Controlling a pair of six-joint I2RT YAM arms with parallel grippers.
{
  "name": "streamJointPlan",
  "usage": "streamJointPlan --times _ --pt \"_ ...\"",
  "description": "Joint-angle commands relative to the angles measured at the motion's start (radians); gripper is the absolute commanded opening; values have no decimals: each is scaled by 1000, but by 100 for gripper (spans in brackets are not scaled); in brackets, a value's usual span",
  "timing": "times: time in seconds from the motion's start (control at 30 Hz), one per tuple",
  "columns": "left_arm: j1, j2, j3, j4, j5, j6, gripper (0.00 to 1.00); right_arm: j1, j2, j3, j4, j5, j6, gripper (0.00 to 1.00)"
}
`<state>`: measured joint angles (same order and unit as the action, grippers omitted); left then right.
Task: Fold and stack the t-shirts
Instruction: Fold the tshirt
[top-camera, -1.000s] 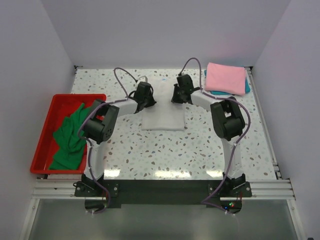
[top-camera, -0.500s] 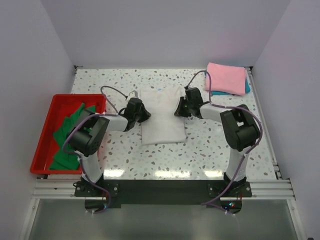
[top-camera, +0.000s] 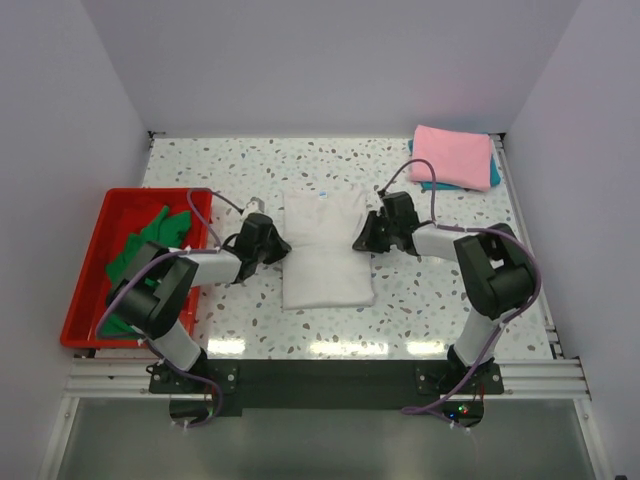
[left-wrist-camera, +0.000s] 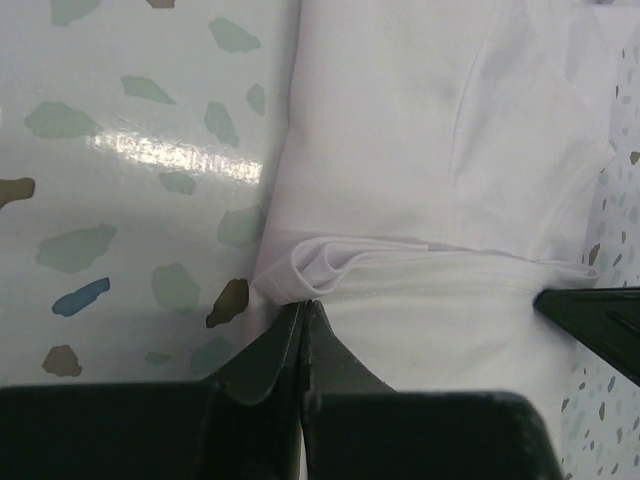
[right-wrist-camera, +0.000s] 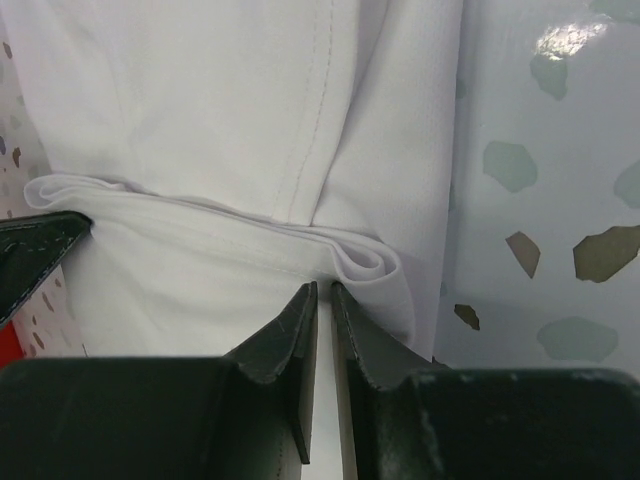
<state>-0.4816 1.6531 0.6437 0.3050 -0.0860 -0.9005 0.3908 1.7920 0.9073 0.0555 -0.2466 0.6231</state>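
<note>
The white t-shirt (top-camera: 327, 250) is laid folded as a tall rectangle in the middle of the tabletop (top-camera: 240, 165), between the two arms; a doubled layer of cloth is seen across it in both wrist views, with a stitched seam running lengthwise in the right wrist view. Its left edge is pinched by the left hand (top-camera: 276, 243), whose fingertips (left-wrist-camera: 285, 335) are pressed tight together where the cloth puckers into a small fold; its right edge is pinched by the right hand (top-camera: 364, 240), whose fingertips (right-wrist-camera: 300, 310) are held nearly together, with only a slim gap, at a like fold. Both hands are held low against the tabletop, pointing inward at each other. A folded pink t-shirt (top-camera: 452, 155) is stacked on a teal t-shirt (top-camera: 491, 176) at the far right corner, well apart from the white one; a crumpled green t-shirt (top-camera: 182, 220) is held in the red tray (top-camera: 130, 194) at the left edge of the tabletop.
</note>
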Motion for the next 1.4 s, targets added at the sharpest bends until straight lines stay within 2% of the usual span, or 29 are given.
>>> streamJointPlan --times 0.0,0.07,0.3,0.43,0.57,0.63,0.67,0.77,0.8,0.83,0.93,1.13,1.37 --pt "29 10 6 -147 -84 80 2 -32 1 -51 -95 43 -11 17" --pt "29 40 48 -178 -92 95 2 -53 1 -59 -85 3 -2 17" --pt "34 39 53 -193 -90 106 1 -150 15 -71 -59 -135 12 17" --pt "38 2 62 -198 -74 129 3 -178 -3 -58 -78 -161 6 18" --pt "41 -33 132 -239 -48 187 8 -191 -34 -10 -140 -152 -8 19" --pt "46 -59 157 -262 -43 215 17 -198 -61 1 -187 -120 -20 20" --pt "46 -96 172 -277 -38 225 26 -201 -101 4 -203 -100 -28 23" --pt "47 -185 185 -302 -34 253 43 -196 -175 -28 -236 -45 -34 32" --pt "46 -209 183 -337 -35 249 50 -193 -225 -42 -238 -43 -33 39" --pt "46 -231 177 -349 -37 245 52 -190 -247 -57 -255 -34 -34 42" --pt "41 -349 76 -391 -18 210 52 -167 -385 -165 -257 12 -14 47" --pt "5 -573 -197 -337 75 120 53 23 -664 -398 -275 142 101 49" --pt "-52 -693 -361 -268 160 58 54 52 -881 -593 -310 158 182 50"
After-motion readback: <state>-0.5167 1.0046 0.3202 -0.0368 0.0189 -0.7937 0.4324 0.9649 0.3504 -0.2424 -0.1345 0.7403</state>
